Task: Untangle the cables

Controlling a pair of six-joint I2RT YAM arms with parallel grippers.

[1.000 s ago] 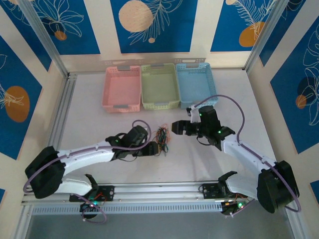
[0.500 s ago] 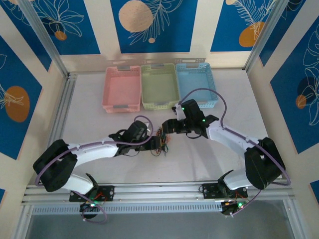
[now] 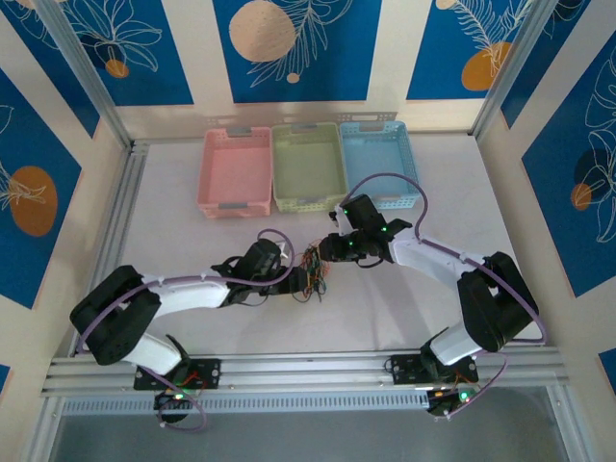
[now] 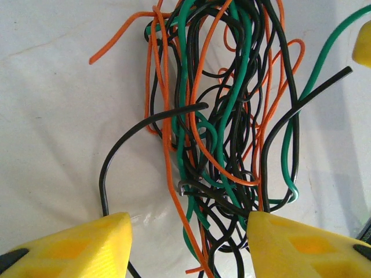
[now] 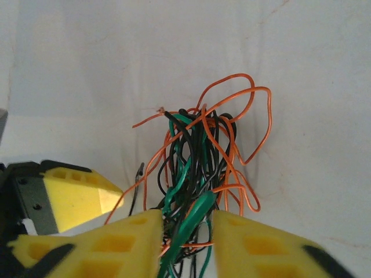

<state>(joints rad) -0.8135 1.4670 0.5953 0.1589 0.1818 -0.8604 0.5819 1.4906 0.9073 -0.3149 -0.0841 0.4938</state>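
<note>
1. Nearest the bases, the top view had both white-shelled arms angling inward over the pale table [image 3: 192, 241], a thin lilac hose [image 3: 385, 176] arcing off the right one.
2. And there was the left gripper [image 4: 188, 243], seen from its own wrist: two blunt yellow wedge-shaped fingers spread wide apart, jaws open, straddling the near end of the tangle and clamping nothing.
3. Between them sat the cables [image 4: 226, 133], mid-table between the two grippers. They were thin, glossy, round strands in black, orange and green, looped and knotted over one another. The surface under them looked like softly creased white cloth.
4. The left wrist camera gave the fine detail: one black strand curled out to the left from beside the left finger, another ended in a blunt tip at upper right, and a small bare metal end showed low in the knot.
5. On the far side came the right gripper [image 5: 185, 231]. Its yellow fingers were drawn close together, closing around a bunch of green and black strands, while orange loops fanned out beyond. This view also caught one yellow left-gripper finger at its left edge.
6. Farthest back, the overhead camera supplied the layout: a pink basket [image 3: 236, 171], a green basket [image 3: 308, 166] and a blue basket [image 3: 377, 162], latticed plastic set side by side, well apart from the tangle.
</note>
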